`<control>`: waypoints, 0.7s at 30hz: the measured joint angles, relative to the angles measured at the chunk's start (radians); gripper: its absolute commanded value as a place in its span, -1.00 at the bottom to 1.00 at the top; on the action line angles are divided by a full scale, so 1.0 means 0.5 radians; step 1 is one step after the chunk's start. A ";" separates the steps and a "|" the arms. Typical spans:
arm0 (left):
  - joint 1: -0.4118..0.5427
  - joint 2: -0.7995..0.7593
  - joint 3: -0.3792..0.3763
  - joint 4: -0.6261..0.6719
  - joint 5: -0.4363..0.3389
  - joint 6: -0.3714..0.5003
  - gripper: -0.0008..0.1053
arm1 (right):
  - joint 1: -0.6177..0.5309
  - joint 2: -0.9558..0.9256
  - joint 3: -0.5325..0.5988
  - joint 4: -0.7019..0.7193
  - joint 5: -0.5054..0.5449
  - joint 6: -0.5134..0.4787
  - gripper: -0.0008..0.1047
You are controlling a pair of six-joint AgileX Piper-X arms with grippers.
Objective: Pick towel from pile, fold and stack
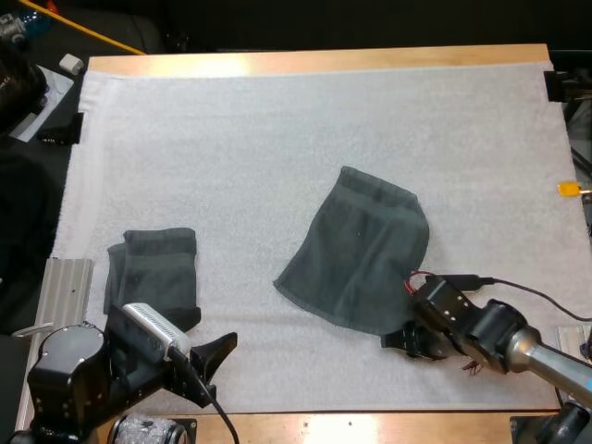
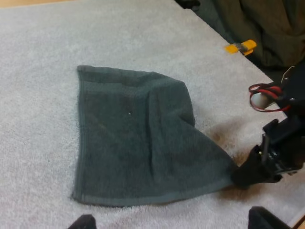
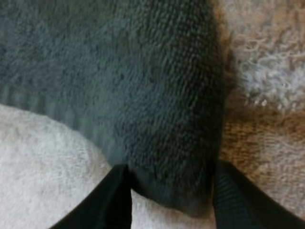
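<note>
the dark grey-green towel (image 1: 356, 254) lies opened out just right of the middle of the white mat (image 1: 277, 139), with its far right side curled over a little. the right gripper (image 1: 404, 339) grips its near corner. in the right wrist view the two black fingers (image 3: 119, 198) press on the cloth from both sides.

a second towel (image 1: 153, 277) sits folded near the mat's left edge, well apart from the first; i can't tell whether it is the pile or the start of a stack. the left gripper (image 1: 215, 356) hovers near it at the mat's near edge, fingers wide apart and holding nothing.

by my reckoning one towel is out and flattened, while the folding and stacking are not yet done.

the left wrist view shows the gripped corner drawn out to a point, which the right arm hides from above. the high view gives the layout of both towels.
</note>
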 measured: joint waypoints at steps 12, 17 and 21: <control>0.000 0.000 0.000 0.043 0.003 0.000 0.18 | 0.000 0.221 -0.003 -0.100 -0.005 0.046 -0.60; 0.000 0.000 0.000 0.043 0.009 0.000 0.18 | 0.000 0.222 -0.003 -0.100 -0.010 0.049 -0.98; 0.000 0.000 0.000 0.043 0.008 0.000 0.18 | 0.000 0.188 -0.003 -0.093 -0.016 0.048 -0.98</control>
